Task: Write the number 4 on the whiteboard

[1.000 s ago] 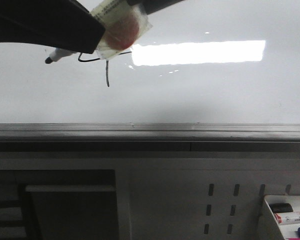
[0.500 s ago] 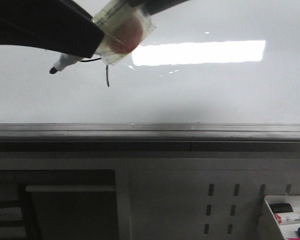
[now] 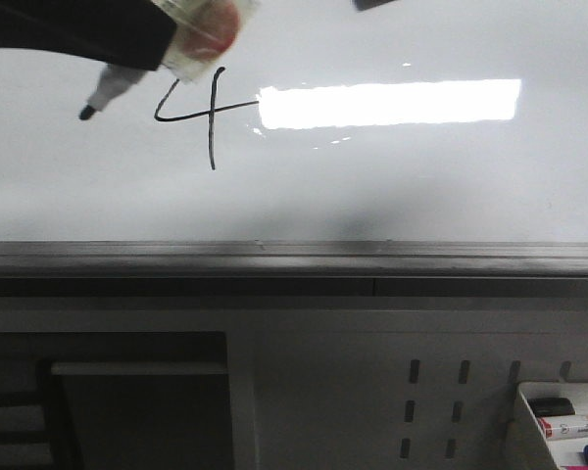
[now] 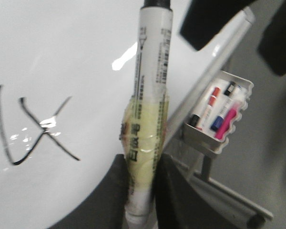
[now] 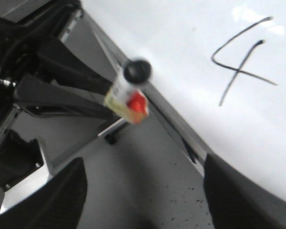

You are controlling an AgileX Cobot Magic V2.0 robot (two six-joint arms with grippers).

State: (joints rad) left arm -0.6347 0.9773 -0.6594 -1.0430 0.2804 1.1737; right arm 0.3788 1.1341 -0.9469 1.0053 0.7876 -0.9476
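My left gripper is pinched on the marker, tip clear of the board, up at far left. The number 4 sits just right of the tip on the whiteboard, left of the glare patch. My right gripper: fingers spread, holding nothing. Pen tray near right.

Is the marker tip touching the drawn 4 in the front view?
No, the marker tip sits left of the number 4, bare whiteboard between them.
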